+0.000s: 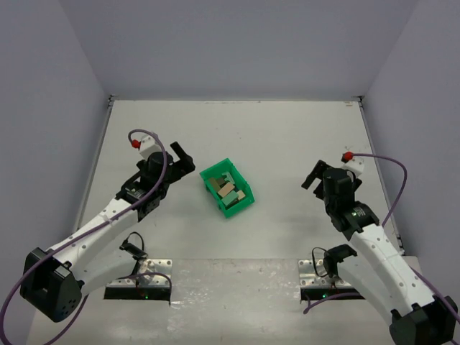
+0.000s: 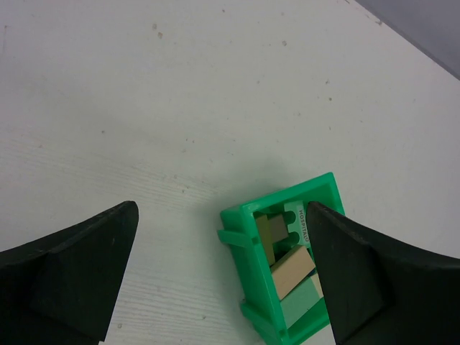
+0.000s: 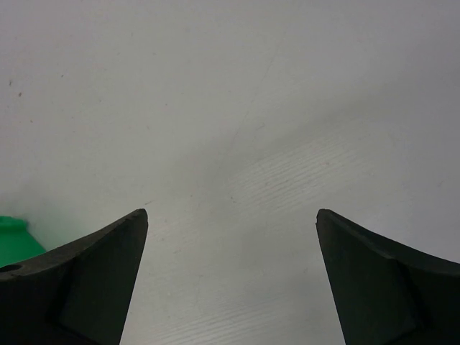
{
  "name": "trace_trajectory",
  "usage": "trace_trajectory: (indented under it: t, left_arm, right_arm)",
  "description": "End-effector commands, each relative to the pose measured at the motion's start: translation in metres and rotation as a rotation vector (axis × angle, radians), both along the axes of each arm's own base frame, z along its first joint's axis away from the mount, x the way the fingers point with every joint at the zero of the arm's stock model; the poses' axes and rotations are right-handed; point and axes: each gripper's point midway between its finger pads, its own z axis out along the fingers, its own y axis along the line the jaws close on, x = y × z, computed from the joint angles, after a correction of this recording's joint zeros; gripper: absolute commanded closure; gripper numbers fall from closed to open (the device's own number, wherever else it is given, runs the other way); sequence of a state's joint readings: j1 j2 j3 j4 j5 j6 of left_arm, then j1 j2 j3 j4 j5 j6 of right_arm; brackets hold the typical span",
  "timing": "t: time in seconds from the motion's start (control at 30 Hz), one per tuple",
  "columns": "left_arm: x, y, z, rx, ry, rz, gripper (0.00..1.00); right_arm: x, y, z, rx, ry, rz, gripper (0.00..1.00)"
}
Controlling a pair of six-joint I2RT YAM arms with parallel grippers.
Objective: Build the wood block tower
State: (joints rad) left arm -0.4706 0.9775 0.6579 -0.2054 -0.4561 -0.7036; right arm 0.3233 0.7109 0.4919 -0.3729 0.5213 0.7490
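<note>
No wood block tower stands in view. Several wooden blocks (image 1: 228, 190) lie loose inside a green plastic bin (image 1: 213, 192) at the middle of the table. The left wrist view shows a brown block (image 2: 272, 233), a tan block (image 2: 291, 269) and a pale green block (image 2: 302, 302) in the bin (image 2: 248, 277). My left gripper (image 1: 184, 159) hovers open just left of the bin, nothing between its fingers (image 2: 221, 207). My right gripper (image 1: 314, 177) is open over bare table well to the bin's right, also empty (image 3: 231, 211).
Grey walls close in the white table on the left, back and right. A corner of the green bin (image 3: 14, 241) shows at the left edge of the right wrist view. Both arm bases sit at the near edge.
</note>
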Motion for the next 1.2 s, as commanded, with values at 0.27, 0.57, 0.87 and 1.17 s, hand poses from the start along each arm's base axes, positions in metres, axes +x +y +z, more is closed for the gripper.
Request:
trace_trajectory:
  t: [0.27,0.57,0.87,1.17]
  left_arm:
    - [-0.003,-0.001,-0.005,-0.021,0.001,-0.004,0.00]
    - [-0.010,-0.044,-0.060,-0.107,0.138,-0.186,0.00]
    - [-0.008,-0.081,-0.098,-0.046,0.257,-0.225,0.00]
    - [-0.007,-0.089,-0.081,-0.073,0.230,-0.222,0.02]
  right_arm:
    - [0.008,0.004,0.004,0.023,-0.078,0.011,0.01]
    - [0.016,0.015,0.002,0.046,-0.075,0.051,0.01]
    - [0.018,0.025,-0.018,0.041,-0.005,0.112,0.01]
    - [0.018,0.030,-0.022,0.044,0.012,0.138,0.01]
